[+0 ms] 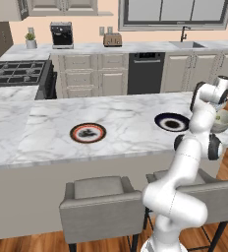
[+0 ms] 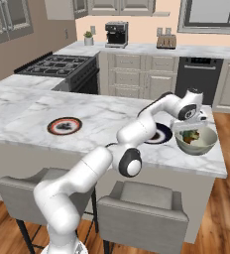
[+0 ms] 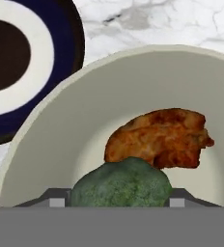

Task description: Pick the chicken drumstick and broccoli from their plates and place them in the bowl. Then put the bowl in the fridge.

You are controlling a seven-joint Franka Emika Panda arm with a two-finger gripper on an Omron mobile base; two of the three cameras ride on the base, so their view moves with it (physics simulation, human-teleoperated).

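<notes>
Left base view takes in the marble island [image 1: 121, 118], the biggest thing here, with the arm reaching across to its right end. On it sit two plates: the red-rimmed plate [image 1: 88, 133] well to the left and the dark plate [image 1: 171, 122] just beside the bowl [image 2: 197, 140], both bare of food. The bowl stands upright near the island's right corner, handy to both plates so the food travels little.

Inside it, the hand view shows the chicken drumstick [image 3: 158, 137] lying on the pale floor of the bowl, its long axis running roughly across that view, the narrower end toward the right. The broccoli [image 3: 121, 184] is nearer the camera, touching the drumstick's lower edge, sitting between the finger tips with its bumpy crown toward the drumstick.

The gripper [image 2: 189, 130] hangs over the bowl, pointing down into it. The fingers [image 3: 56, 198] flank the broccoli closely, but I cannot tell whether they clamp it or have let go. By my reading the filling step is about finished, and the fridge trip remains.
</notes>
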